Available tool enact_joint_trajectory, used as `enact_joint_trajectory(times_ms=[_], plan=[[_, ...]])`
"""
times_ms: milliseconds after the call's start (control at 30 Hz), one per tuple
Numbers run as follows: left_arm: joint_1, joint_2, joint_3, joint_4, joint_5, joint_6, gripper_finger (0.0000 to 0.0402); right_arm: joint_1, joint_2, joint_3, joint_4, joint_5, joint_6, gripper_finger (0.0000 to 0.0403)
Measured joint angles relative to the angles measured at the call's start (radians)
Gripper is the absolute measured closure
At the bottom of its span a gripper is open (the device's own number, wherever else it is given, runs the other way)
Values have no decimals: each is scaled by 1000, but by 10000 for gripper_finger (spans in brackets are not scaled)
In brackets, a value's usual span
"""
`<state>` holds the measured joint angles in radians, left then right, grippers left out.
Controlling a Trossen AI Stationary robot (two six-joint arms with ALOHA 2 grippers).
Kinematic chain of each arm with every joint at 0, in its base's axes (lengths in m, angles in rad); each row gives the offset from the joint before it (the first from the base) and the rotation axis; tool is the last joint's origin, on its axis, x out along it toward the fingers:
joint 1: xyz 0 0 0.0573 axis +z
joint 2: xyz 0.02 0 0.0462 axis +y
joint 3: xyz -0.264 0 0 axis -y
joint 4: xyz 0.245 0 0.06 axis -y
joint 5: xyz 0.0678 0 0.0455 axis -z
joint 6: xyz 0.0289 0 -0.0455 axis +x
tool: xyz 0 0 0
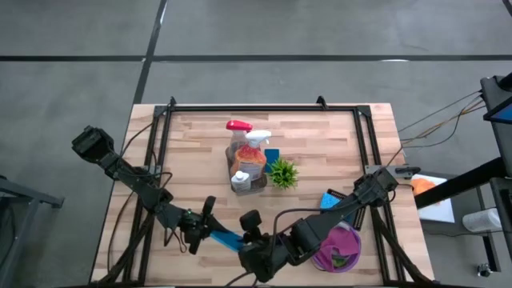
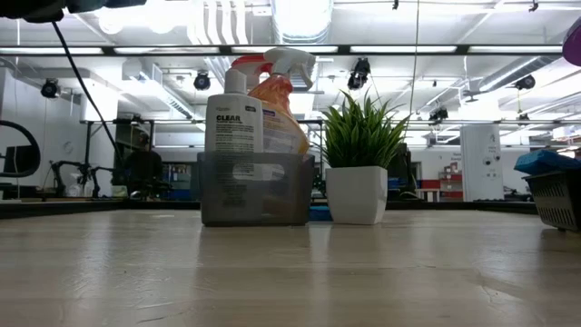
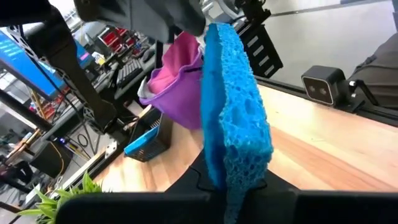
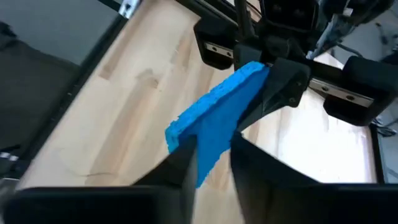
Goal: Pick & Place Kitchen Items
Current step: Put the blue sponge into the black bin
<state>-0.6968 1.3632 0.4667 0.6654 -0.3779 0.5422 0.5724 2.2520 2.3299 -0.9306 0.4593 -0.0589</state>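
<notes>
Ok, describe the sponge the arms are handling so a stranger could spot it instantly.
Go to the near edge of the wooden table, where the two grippers meet. The blue sponge hangs between the left gripper and right gripper, off the wood. Unlike the other blue sponge beside the plant, it is held.

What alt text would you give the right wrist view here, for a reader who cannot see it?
A blue sponge hangs above the wooden table, passed between two grippers: the left gripper is shut on its far end, while the right gripper has its dark fingers on either side of the near end.
</notes>
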Motion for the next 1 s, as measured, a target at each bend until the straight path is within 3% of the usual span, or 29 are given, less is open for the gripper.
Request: enact_joint_trajectory(times_ms=[200, 333, 600, 767, 900, 1000], plan=[[0, 0, 0, -8, -33, -16, 398, 8, 0, -77, 56, 48, 0, 185], [3, 0, 0, -6, -59, -23, 398, 39, 3, -137, 140, 120, -1, 127], [62, 15, 40, 18, -54, -72, 399, 142, -2, -142, 167, 389, 38, 112], [94, 62, 93, 29, 18, -71, 399, 164, -20, -142, 31, 512, 166, 112], [97, 127, 139, 26, 23, -28, 399, 162, -36, -142, -131, 549, 334, 112], [97, 166, 173, 28, 23, 13, 400, 163, -45, -154, -148, 550, 369, 112]])
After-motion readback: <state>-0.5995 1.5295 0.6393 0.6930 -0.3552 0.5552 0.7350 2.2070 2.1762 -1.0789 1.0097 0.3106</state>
